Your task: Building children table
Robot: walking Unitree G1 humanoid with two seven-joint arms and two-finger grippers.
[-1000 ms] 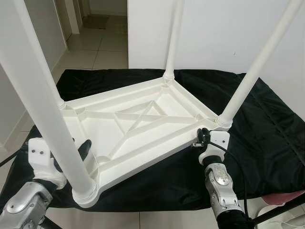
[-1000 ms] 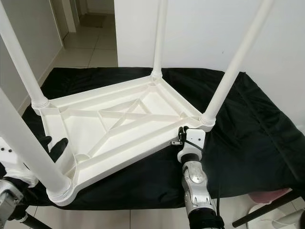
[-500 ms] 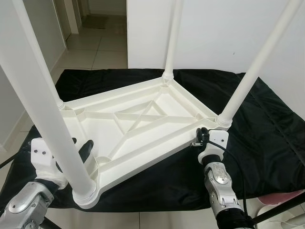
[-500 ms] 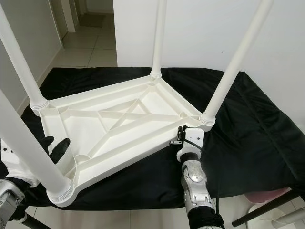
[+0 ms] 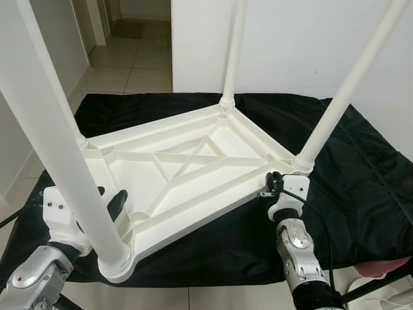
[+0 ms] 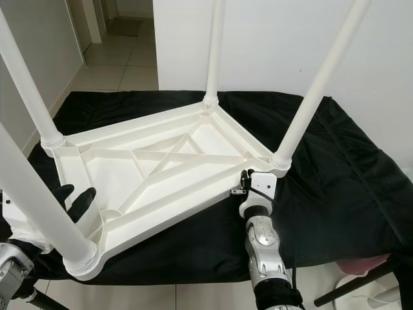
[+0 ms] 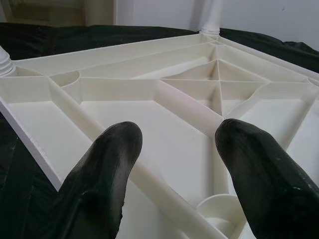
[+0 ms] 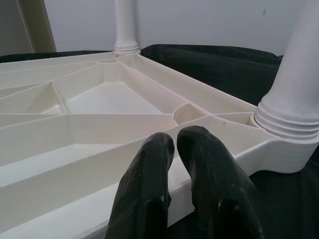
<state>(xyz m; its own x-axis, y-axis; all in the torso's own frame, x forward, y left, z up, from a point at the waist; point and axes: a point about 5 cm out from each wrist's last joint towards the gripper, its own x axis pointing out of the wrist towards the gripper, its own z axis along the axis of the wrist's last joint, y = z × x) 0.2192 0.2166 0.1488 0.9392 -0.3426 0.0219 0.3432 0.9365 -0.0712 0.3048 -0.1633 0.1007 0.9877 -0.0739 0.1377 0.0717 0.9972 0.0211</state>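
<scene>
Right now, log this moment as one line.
table upside down on black cloth | left claw open over rim | right claw shut at edge

Home (tiled hallway, doorway)

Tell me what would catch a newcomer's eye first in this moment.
A white plastic children's table lies upside down on a black cloth, its four legs pointing up toward the camera. The left pincer, open, straddles a rib at the near left corner, while the right pincer, fingers together, rests on the rim beside the near right leg.
</scene>
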